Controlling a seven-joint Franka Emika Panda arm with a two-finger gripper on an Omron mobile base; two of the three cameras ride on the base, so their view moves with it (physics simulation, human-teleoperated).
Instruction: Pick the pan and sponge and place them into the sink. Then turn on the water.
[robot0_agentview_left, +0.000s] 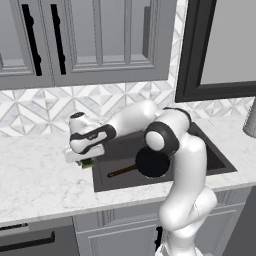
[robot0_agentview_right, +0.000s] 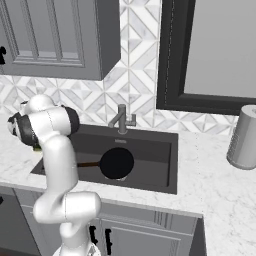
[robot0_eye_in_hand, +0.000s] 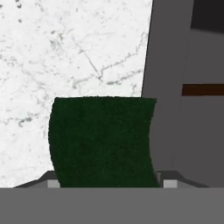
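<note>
My gripper (robot0_agentview_left: 85, 160) hangs low over the marble counter, just left of the sink (robot0_agentview_left: 220, 161), and is shut on the sponge (robot0_agentview_left: 88, 162). In the hand view the sponge's dark green face (robot0_eye_in_hand: 103, 140) spans the whole gap between my two fingertips (robot0_eye_in_hand: 52, 183); I cannot tell whether it still rests on the counter. The black pan (robot0_agentview_left: 152, 163) lies in the sink, its brown handle (robot0_agentview_left: 121, 172) pointing left. From the right base view, the pan (robot0_agentview_right: 116, 163) sits on the floor of the sink (robot0_agentview_right: 150, 145). The brown handle (robot0_eye_in_hand: 203, 89) also crosses the hand view at the right.
The grey faucet (robot0_agentview_right: 121, 119) stands behind the sink with no stream falling from it. A grey cylinder (robot0_agentview_right: 244, 137) stands on the counter at the far right. Upper cabinets (robot0_agentview_left: 90, 40) hang over the counter. The sink's left wall (robot0_eye_in_hand: 166, 87) lies close to the sponge.
</note>
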